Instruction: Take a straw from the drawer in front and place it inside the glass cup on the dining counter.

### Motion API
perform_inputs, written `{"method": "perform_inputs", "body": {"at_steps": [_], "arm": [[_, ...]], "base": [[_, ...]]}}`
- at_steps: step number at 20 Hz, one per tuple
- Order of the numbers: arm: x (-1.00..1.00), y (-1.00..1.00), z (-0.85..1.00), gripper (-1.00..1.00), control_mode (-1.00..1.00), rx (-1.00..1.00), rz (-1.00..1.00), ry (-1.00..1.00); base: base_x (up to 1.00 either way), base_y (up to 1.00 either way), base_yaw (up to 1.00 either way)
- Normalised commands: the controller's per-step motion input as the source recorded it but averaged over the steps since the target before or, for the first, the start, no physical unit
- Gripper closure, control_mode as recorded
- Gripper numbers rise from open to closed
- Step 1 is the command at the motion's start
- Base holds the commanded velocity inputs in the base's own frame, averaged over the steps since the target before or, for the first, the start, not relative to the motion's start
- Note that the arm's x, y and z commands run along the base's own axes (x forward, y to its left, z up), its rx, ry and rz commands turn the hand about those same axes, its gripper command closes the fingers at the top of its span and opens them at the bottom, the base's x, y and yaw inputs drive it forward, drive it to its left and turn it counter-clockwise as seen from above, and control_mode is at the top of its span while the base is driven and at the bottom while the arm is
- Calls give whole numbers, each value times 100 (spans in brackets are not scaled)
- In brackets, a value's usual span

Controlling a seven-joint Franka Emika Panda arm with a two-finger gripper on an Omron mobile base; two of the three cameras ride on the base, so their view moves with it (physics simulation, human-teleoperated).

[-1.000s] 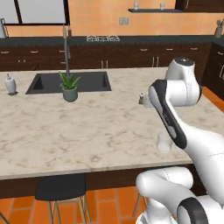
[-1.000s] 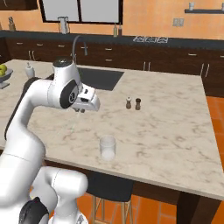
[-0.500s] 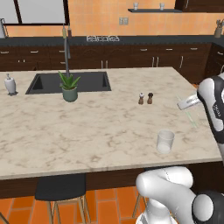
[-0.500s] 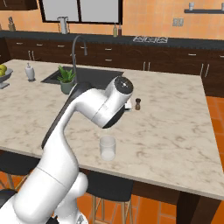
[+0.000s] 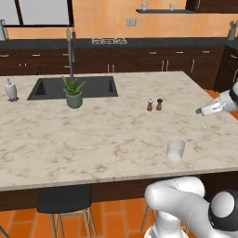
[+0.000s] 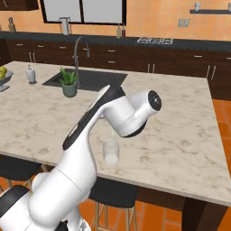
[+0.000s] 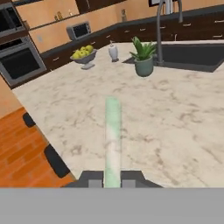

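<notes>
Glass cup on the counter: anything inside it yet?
The glass cup looks empty and stands alone on the counter. The straw is between the fingers of the gripper, off to the cup's right, not over it.

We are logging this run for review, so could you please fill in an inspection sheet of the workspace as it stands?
Surface: dining counter, beige marble with an inset black sink.
Job's things: glass cup upright near the front edge, with nothing in it; straw held between the fingers.
Clutter: potted plant by the sink, soap dispenser, salt and pepper shakers, fruit bowl.
Grippers: gripper shut on the straw, off to the cup's right.
Cables: nothing seen.
Surroundings: stools below the counter, orange floor.
</notes>
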Motion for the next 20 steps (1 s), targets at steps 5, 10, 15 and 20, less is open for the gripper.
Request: {"method": "perform_inputs", "body": {"at_steps": [5,10,15,20], "arm": [[-8,37,-4,100,-100,17,4,-12],[0,28,-27,100,-100,10,4,-13],[25,5,-25,100,-100,9,5,-10],[24,0,-30,100,-100,7,6,-2]], "base": [[0,0,0],[0,0,0],[0,0,0],[0,0,0]]}}
